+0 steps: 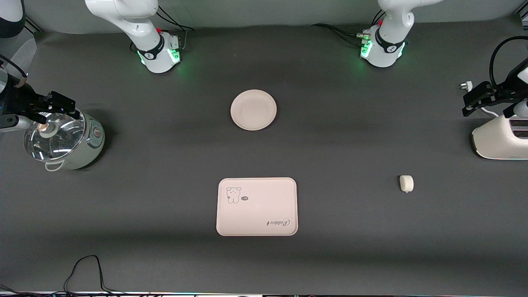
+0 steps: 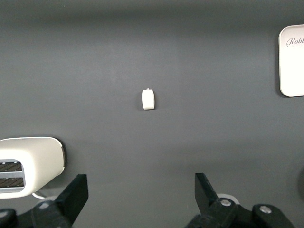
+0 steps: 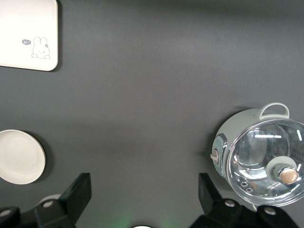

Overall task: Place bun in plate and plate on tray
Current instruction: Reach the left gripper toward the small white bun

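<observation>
Front view: plate (image 1: 253,109) mid-table, nothing in it. Tray (image 1: 256,206) nearer camera, bare too, little animal drawing plus script. Bun (image 1: 406,183) small, white, pillowy, on cloth toward left arm's end. Left gripper (image 1: 478,99) over toaster (image 1: 501,140), right gripper (image 1: 55,105) over pot (image 1: 64,140), both cut off at edges.

Left wrist view: fingers (image 2: 76,194) spread wide, gripping nothing, bun (image 2: 148,99) lone on cloth.

Right wrist view: fingers (image 3: 78,194) apart, empty; pot's glass lid (image 3: 268,164) shut, contents unclear.

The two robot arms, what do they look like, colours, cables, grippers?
Both arms are glossy white with black joint bands, and green lights glow at their bases, where black cables run in. The left gripper and right gripper are black, each with two flat, wedge-shaped fingers fixed with silver screws. A black cable loops above the left gripper.
</observation>
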Controlling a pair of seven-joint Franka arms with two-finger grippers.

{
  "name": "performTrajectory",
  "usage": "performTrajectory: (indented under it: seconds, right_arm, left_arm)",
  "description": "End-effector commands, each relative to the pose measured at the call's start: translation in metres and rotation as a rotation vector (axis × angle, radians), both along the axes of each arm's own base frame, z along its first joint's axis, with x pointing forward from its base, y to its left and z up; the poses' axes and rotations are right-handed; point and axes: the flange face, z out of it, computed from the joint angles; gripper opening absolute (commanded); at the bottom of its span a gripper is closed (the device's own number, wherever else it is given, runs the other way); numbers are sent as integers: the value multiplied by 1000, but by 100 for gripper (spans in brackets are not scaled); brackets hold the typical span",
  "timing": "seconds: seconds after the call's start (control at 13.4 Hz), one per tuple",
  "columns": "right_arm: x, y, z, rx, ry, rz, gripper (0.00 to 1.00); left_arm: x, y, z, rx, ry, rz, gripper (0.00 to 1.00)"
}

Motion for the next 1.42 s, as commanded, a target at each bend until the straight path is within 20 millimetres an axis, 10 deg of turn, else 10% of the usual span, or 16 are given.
performTrajectory:
  seconds: [0.0, 0.37, 0.82, 1.12, 1.34]
  right_arm:
    - [3, 1, 12, -9, -48, 3, 100]
    - [1, 4, 13, -16, -48, -86, 100]
    - [4, -1, 21, -16, -36, -76, 100]
    - [4, 0, 20, -3, -29, -56, 100]
    - [10, -1, 8, 4, -10, -47, 100]
  left_arm:
    - [-3, -5, 5, -6, -5, 11, 100]
    - [46, -1, -48, 0, -38, 2, 100]
    - [110, -2, -238, -32, 47, 17, 100]
    - [100, 7, -362, -41, 17, 52, 100]
    - [76, 3, -412, -55, -36, 53, 100]
